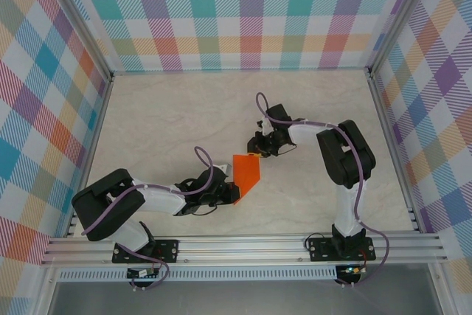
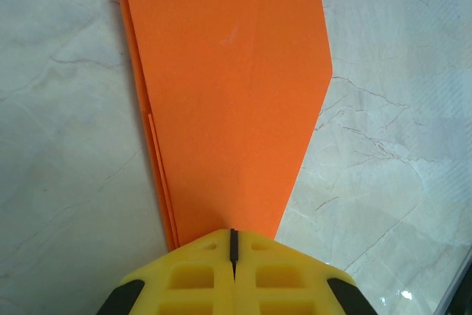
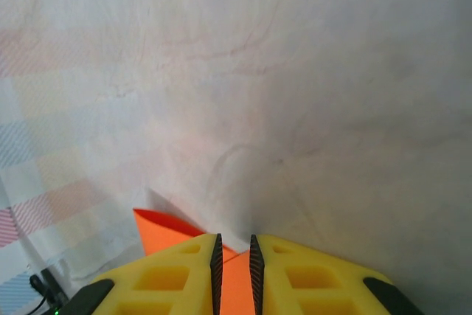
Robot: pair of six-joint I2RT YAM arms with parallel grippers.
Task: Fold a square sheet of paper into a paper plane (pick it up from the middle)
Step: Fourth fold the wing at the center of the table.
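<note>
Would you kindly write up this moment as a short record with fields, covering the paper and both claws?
paper: orange paper, folded, with layered edges along one side and one angled corner
position: mid-table, between the two arms
left claw: shut on the paper's end nearer the arm bases
right claw: part open around the paper's far corner, orange showing in its narrow gap
surface: pale marbled table
paper lifted or lying flat: cannot tell

paper sheet [image 1: 247, 170] | bright orange | folded, layered | pointed | mid-table
</note>
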